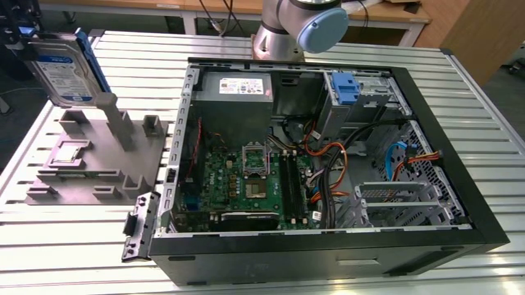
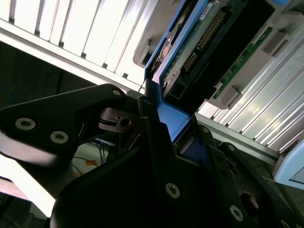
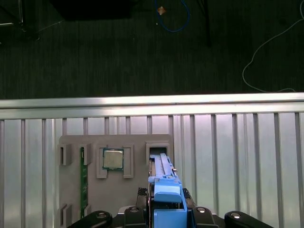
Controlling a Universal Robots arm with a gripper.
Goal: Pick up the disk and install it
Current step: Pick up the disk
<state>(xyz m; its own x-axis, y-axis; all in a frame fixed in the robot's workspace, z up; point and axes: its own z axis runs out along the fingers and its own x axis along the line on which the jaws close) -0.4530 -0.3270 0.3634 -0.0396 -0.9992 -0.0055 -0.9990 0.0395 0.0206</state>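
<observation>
Exterior view: the disk [image 1: 66,64] hangs upright over the grey fixture [image 1: 90,166], beside the open case [image 1: 484,227], the gripper [image 1: 24,40] clamped on its blue bracket [image 1: 92,61]. Step 1, pickup, looks done; installing calls for bay alignment.

Silver arm [image 1: 275,27], blue joint cap [image 1: 323,29]; black gripper [image 2: 173,124] with silver screws [image 2: 172,190].

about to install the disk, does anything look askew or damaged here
Nothing looks spilled or broken. The disk sits on edge, leaning a little, clamped in the gripper over the grey fixture. The one oddity: a black latch piece hangs tilted off a corner of the open computer case, on the exterior view's left.
</observation>
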